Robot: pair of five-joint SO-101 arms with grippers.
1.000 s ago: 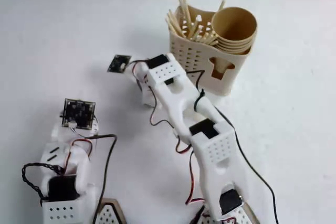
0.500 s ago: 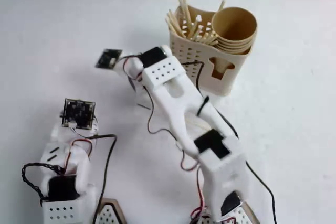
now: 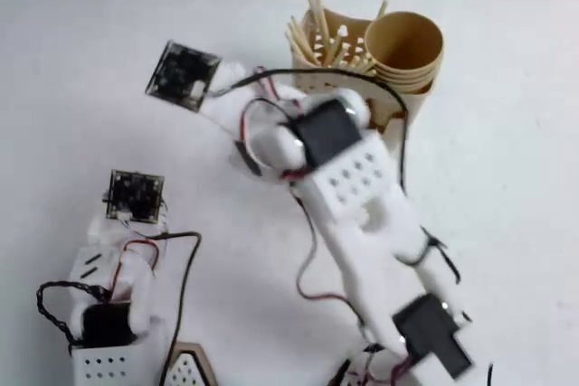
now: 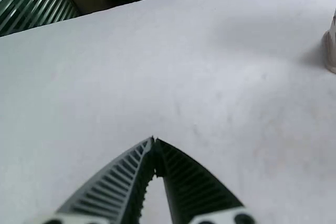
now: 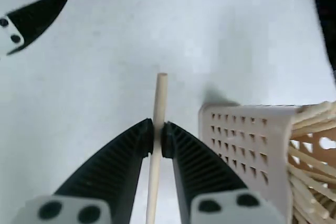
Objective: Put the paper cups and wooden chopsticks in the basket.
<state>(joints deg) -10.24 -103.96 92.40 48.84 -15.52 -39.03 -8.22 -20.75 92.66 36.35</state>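
Since a second ago your right arm (image 3: 357, 192) has reared up and twisted over the white table (image 3: 90, 42), and its small dark wrist camera board (image 3: 183, 74) has swung further out from the cream perforated plastic basket (image 3: 409, 115), while the left arm (image 3: 109, 323) has not stirred. The reason is in the right wrist view. A slim, pale, round wooden chopstick (image 5: 160, 93) is clamped between the black ribbed fingers of the right gripper (image 5: 157, 127), pinched partway along its shaft so that the blunt tip sticks out ahead and the rest runs back under the camera. It hangs above bare tabletop just beside the basket's holed wall, not yet over the opening. I judge the lift is meant to get the stick above the rim before you tip it in. Inside the basket a bundle of matching wooden chopsticks (image 3: 321, 29) already leans fanned out in one compartment, and the nested stack of tan paper cups (image 3: 407, 47) sits in the one beside it, so this looks like a late stick in the job. Aim for the bundle's side, since the fanned ends could catch an incoming tip. The left gripper (image 4: 155, 158) is parked low over the table near you, its toothed fingers pressed together on nothing, out of the way.
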